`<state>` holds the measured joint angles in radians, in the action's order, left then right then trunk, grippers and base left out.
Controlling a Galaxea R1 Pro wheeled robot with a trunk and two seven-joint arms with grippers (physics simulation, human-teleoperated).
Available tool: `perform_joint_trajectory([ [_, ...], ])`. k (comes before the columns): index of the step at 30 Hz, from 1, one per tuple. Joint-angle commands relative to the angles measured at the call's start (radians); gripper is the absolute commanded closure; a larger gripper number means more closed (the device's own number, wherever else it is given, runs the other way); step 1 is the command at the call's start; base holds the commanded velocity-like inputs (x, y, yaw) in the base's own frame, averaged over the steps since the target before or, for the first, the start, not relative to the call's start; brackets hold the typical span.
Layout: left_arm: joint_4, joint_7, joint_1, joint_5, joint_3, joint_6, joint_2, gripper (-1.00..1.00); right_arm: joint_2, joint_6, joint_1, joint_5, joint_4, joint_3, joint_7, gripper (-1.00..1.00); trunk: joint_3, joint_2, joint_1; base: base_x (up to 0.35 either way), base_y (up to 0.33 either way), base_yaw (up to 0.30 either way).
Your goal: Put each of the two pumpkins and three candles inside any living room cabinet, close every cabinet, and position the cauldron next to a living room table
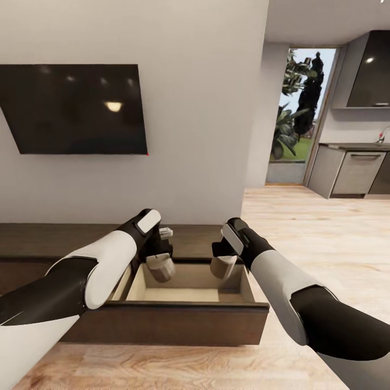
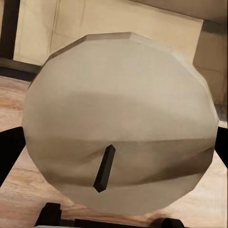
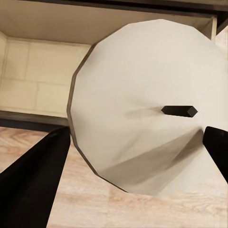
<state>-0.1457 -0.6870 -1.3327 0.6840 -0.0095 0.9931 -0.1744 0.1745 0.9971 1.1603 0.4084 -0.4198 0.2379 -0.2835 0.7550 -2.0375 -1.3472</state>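
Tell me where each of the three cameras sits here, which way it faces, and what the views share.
Head view: on the head, looking forward and down past both arms at the open drawer of the cabinet under a wall TV.
Left wrist view: near the left gripper, facing its candle; dark fingers at the edges.
Right wrist view: near the right gripper, facing its candle; dark fingers flank it.
Shared: pale drawer interior and plank floor.

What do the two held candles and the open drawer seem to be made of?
Left candle and right candle: likely wax, matte pale grey-beige, each with a dark wick on its flat end in the wrist views, though the faceted render leaves it open. Open drawer of the cabinet: looks like wood, dark brown satin front with faint grain, pale tan matte panels inside.
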Motion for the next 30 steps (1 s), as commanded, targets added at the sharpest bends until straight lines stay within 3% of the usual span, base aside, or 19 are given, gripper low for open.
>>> perform_joint_trajectory([
  [1,-0.003,-0.009,0.0,0.014,-0.001,0.003,0.0,1.0,0.0,0.003,0.001,0.006,-0.001,0.003,-0.006,1.0,0.001,-0.001,0.0,0.0,0.0,0.0],
  [17,0.001,-0.007,0.0,0.021,0.0,-0.006,0.0,1.0,0.0,0.001,0.001,0.006,0.007,0.0,-0.006,1.0,0.001,-0.001,0.0,0.0,0.0,0.0],
  [22,0.051,-0.002,0.0,0.02,-0.001,-0.09,0.0,1.0,0.0,-0.005,0.0,0.008,0.037,0.0,-0.004,1.0,0.001,-0.001,0.0,0.0,0.0,0.0],
  [30,0.066,0.033,0.0,0.02,-0.003,-0.117,0.0,1.0,0.0,-0.039,-0.001,0.009,0.105,0.0,-0.003,1.0,0.001,-0.001,0.0,0.164,0.0,0.0],
])
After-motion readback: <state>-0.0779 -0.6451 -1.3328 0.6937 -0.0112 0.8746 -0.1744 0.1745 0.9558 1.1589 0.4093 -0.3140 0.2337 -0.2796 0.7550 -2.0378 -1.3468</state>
